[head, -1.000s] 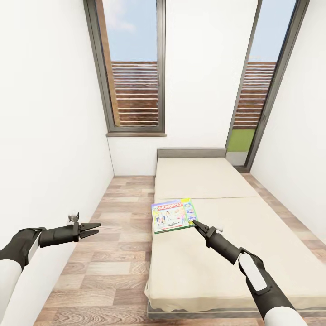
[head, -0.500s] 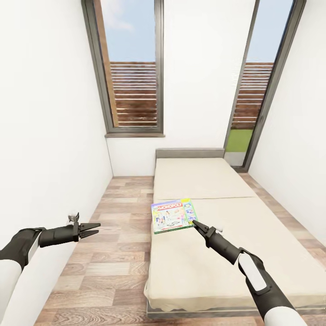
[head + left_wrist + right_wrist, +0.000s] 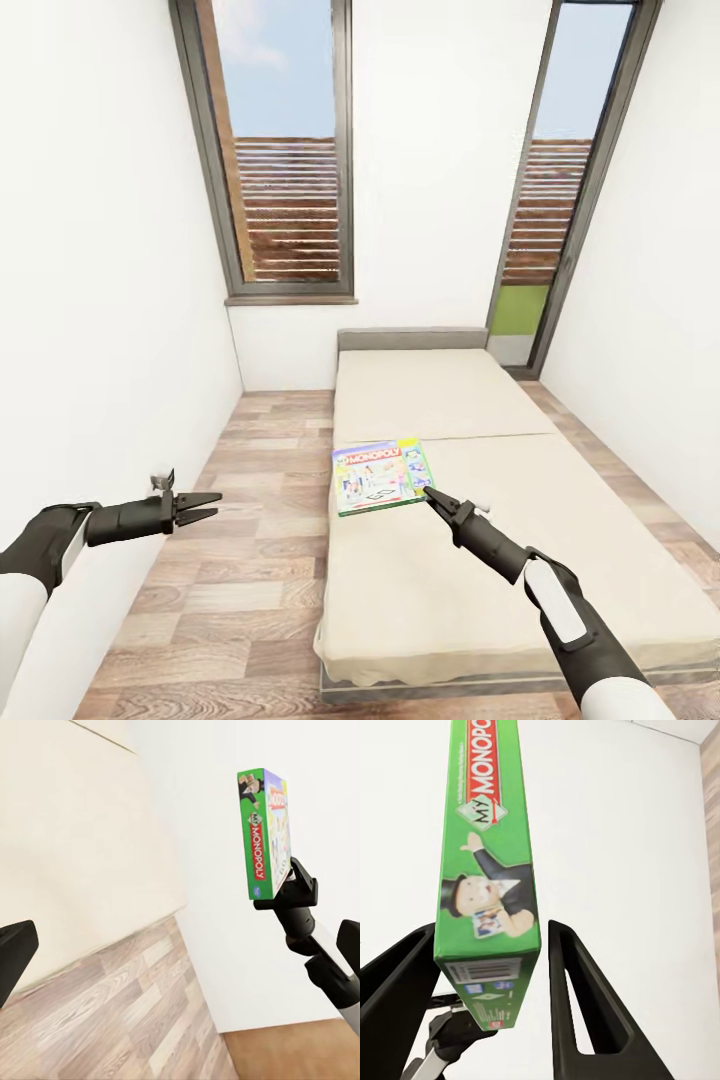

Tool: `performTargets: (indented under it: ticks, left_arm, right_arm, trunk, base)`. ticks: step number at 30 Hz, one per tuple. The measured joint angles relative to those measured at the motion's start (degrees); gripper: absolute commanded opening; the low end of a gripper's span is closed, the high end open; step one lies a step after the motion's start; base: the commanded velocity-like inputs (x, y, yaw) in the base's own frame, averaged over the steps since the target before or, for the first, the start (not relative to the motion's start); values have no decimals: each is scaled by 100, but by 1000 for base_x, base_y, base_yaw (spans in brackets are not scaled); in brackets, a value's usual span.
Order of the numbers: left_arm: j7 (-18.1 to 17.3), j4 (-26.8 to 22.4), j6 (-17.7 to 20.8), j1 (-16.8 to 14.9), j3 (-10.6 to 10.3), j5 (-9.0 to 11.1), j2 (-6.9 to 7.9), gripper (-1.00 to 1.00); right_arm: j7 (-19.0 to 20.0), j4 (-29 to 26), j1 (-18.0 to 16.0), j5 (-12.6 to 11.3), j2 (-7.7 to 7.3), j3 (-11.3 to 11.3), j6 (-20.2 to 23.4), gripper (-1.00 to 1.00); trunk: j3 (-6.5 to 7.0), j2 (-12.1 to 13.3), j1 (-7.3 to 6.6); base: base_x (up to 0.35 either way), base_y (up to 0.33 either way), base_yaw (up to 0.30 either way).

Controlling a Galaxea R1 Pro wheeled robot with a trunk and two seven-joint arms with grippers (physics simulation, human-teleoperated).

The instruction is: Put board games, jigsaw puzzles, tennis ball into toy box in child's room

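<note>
A Monopoly board game (image 3: 383, 476), a green-edged white box with a red logo, hangs just above the left part of the bed (image 3: 500, 560). My right gripper (image 3: 430, 493) is shut on its near right corner. In the right wrist view the box's green edge (image 3: 491, 870) stands between the two black fingers (image 3: 577, 1005). Seen from the left wrist, the box (image 3: 264, 832) is held up against the white wall. My left gripper (image 3: 205, 505) hovers open over the wood floor, left of the bed, holding nothing. The table, toy box, jigsaw puzzles and tennis ball are out of view.
The beige mattress fills the right half of a narrow room with white walls on both sides. A strip of wood-plank floor (image 3: 250, 560) runs between the left wall and the bed. Two tall windows (image 3: 285, 150) stand in the far wall behind the grey headboard (image 3: 410, 338).
The whole picture has shifted a little, so the camera has moved. Both arms and the held box keep the same pose relative to me.
</note>
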Motion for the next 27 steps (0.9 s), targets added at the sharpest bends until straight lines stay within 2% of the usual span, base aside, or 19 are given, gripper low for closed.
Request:
performTargets:
  ticks: [20,27]
  left_arm:
    - [-5,0,3,0,-1,4,4,100]
    - [-8,0,4,0,0,4,5,100]
  right_arm:
    - [0,1,1,1,13,2,-3,-100]
    - [0,-4,1,9,15,2,-4,-100]
  trunk:
    - [361,805,-441]
    - [362,807,-441]
  base:
    - [0,0,-92]
    - [0,0,-96]
